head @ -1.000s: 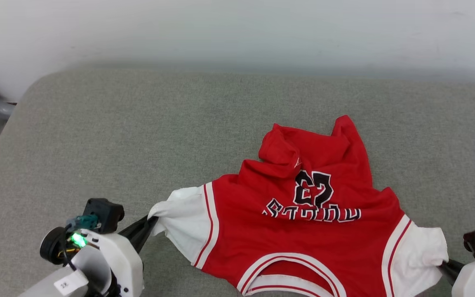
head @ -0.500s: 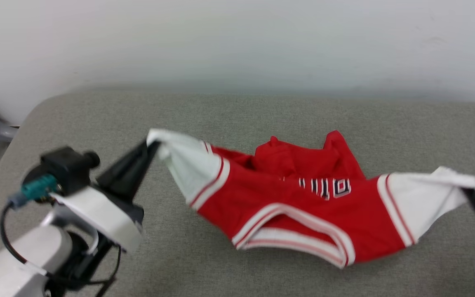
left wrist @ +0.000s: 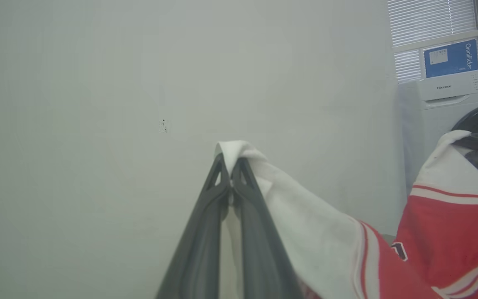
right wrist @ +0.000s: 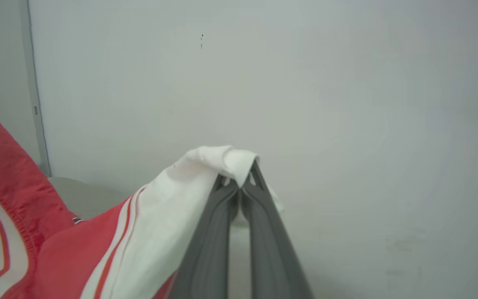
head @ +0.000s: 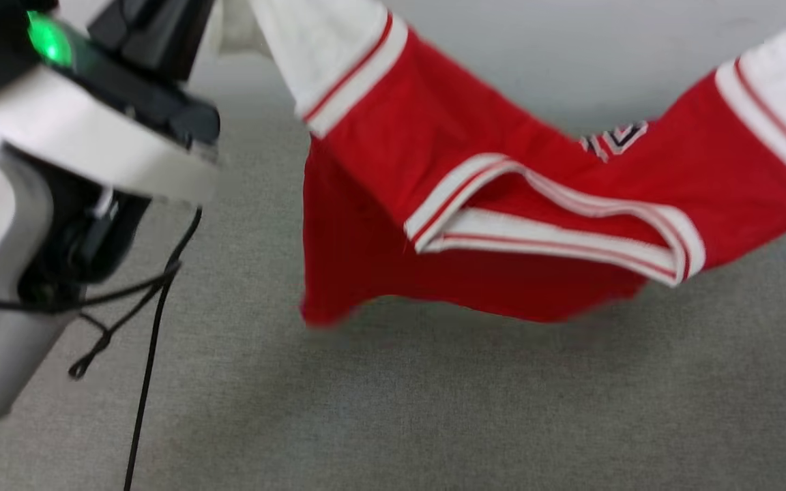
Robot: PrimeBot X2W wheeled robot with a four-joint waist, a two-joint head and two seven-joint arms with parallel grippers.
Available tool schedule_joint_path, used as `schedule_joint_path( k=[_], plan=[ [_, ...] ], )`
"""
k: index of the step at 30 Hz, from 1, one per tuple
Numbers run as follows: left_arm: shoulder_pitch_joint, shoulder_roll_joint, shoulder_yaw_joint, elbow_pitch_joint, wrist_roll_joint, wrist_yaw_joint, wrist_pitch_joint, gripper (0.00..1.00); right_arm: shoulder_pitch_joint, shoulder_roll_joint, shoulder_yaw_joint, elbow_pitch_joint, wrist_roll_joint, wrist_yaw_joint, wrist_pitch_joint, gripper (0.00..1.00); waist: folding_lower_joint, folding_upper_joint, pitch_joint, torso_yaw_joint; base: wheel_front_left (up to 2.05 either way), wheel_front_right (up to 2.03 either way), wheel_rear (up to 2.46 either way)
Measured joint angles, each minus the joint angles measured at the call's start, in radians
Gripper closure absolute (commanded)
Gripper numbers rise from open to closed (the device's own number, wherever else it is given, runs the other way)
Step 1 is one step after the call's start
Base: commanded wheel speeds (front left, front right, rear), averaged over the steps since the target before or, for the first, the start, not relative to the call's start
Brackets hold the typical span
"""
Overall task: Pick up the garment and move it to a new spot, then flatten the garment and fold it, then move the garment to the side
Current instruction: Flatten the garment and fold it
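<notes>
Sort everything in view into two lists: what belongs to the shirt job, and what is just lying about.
Belongs to the job: garment, hanging between both arms; left tool, shut on one white sleeve; right tool, shut on the other; grey surface below.
Just there: washing machine; blue box; window blinds.

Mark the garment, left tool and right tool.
garment (head: 379, 177), head view, red chest panel.
left tool (left wrist: 231, 165), left wrist view, fingertips shut on white sleeve.
right tool (right wrist: 239, 177), right wrist view, fingertips shut on white sleeve.
</notes>
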Motion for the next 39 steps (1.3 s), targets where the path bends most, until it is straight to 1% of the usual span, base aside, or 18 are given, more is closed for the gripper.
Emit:
schedule_joint_path(
  k=[3, 7, 13, 17, 22, 25, 29, 32, 35, 39],
  plan=[
    [-0.092, -0.054, 0.011, 0.066, -0.01, -0.02, 0.003, 1.0, -0.131, -0.002, 0.044, 0.045, 0.002, 0.0, -0.013, 1.0, 0.0001, 0.0, 0.042, -0.002, 0.0, 0.0, 0.0],
    [-0.236, -0.104, 0.031, 0.188, 0.006, -0.051, -0.006, 1.0, -0.315, 0.003, 0.101, 0.132, -0.017, 0.0, -0.041, 1.0, 0.0001, 0.0, 0.113, -0.005, 0.0, 0.0, 0.0],
    [-0.461, -0.173, 0.046, 0.381, 0.051, -0.084, -0.028, 1.0, -0.614, 0.025, 0.172, 0.316, -0.077, 0.0, -0.105, 1.0, 0.0002, 0.0, 0.229, -0.014, 0.0, 0.0, 0.0],
    [-0.598, -0.194, 0.058, 0.495, 0.087, -0.101, -0.046, 1.0, -0.796, 0.046, 0.221, 0.46, -0.11, 0.0, -0.152, 1.0, 0.0002, -0.0001, 0.302, -0.022, 0.0, 0.0, 0.0],
    [-0.737, -0.226, 0.087, 0.639, 0.094, -0.113, -0.081, 1.0, -0.982, 0.052, 0.274, 0.622, -0.146, 0.0, -0.218, 1.0, 0.0003, -0.0001, 0.382, -0.033, 0.0, 0.0, 0.0],
    [-0.799, -0.229, 0.102, 0.723, 0.094, -0.13, -0.099, 1.0, -1.078, 0.057, 0.297, 0.71, -0.173, 0.0, -0.258, 1.0, 0.0003, 0.0, 0.423, -0.041, 0.0, 0.0, 0.0],
    [-0.829, -0.24, 0.109, 0.793, 0.102, -0.151, -0.127, 1.0, -1.15, 0.062, 0.324, 0.815, -0.183, 0.0, -0.308, 1.0, 0.0003, -0.0001, 0.467, -0.048, 0.0, 0.0, 0.0],
    [-0.831, -0.25, 0.113, 0.827, 0.1, -0.169, -0.14, 1.0, -1.175, 0.07, 0.352, 0.866, -0.176, 0.0, -0.34, 1.0, 0.0002, 0.0, 0.489, -0.048, 0.0, 0.0, 0.0],
    [-0.814, -0.254, 0.119, 0.855, 0.096, -0.184, -0.151, 1.0, -1.169, 0.076, 0.386, 0.909, -0.161, 0.0, -0.379, 1.0, 0.0002, -0.0001, 0.502, -0.047, 0.0, 0.0, 0.0],
    [-0.731, -0.258, 0.142, 0.872, 0.084, -0.203, -0.16, 1.0, -1.123, 0.084, 0.421, 0.947, -0.126, 0.0, -0.436, 1.0, 0.0002, -0.0001, 0.5, -0.052, 0.0, 0.0, 0.0]
  ],
)
